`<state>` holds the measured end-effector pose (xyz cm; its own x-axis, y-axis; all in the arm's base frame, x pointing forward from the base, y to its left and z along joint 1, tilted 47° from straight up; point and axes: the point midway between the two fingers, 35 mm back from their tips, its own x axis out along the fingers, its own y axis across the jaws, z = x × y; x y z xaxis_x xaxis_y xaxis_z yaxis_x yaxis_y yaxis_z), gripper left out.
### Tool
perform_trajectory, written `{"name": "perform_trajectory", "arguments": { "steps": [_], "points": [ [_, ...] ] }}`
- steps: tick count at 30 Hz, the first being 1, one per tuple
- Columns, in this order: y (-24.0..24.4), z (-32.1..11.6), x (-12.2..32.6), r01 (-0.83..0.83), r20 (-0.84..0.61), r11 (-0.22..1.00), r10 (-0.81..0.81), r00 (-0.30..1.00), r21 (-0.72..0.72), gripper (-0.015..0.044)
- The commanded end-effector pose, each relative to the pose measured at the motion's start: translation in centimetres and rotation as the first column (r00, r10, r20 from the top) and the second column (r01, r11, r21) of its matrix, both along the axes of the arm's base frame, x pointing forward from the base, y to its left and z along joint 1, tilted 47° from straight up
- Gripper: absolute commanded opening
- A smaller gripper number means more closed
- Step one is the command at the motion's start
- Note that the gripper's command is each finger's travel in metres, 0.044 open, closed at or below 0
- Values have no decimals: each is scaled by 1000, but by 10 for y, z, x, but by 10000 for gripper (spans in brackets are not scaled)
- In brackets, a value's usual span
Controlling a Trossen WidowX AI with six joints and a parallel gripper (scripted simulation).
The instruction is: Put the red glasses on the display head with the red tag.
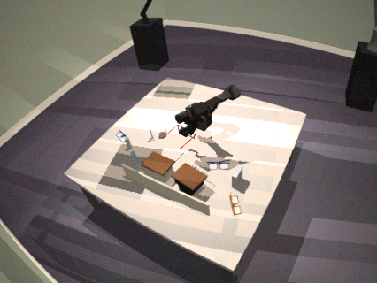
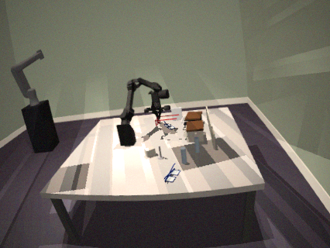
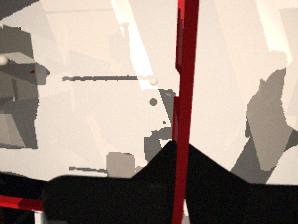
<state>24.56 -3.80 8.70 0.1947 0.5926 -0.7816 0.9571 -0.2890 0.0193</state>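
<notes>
The red glasses [image 1: 187, 142] [image 2: 168, 119] [image 3: 187, 75] are in my gripper [image 1: 185, 130] [image 2: 157, 119] [image 3: 177, 147], which is shut on their front frame. They hang above the table, with both temples reaching out toward the head side. Two display heads show as brown-topped blocks. The nearer one in the exterior view [image 1: 158, 163] [image 2: 194, 125] seems to bear the red tag; a small red mark [image 3: 33, 71] shows at the left of the wrist view. The other head [image 1: 189, 178] [image 2: 194, 115] stands beside it. The glasses are apart from both heads; face details are too small to tell.
A low wall [image 1: 165, 190] [image 2: 211, 129] runs behind the heads. Blue glasses [image 1: 219, 165] [image 2: 169, 125] lie near the other head, orange glasses [image 1: 235, 205] farther off. Another blue pair [image 2: 172, 174] lies near the front edge. Blue cylinders [image 2: 183, 155] [image 2: 197, 144] and a small pale block [image 2: 150, 153] stand nearby.
</notes>
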Motion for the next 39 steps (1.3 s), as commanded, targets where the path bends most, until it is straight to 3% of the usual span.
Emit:
{"name": "perform_trajectory", "arguments": {
  "steps": [1,16,39],
  "points": [
    [-5,-12,4,-28,13,999,27,1000,41,0],
    [-12,-39,8,-76,60,987,68,996,144,0],
    [3,-53,12,-75,58,988,68,996,135,0]
  ]
}}
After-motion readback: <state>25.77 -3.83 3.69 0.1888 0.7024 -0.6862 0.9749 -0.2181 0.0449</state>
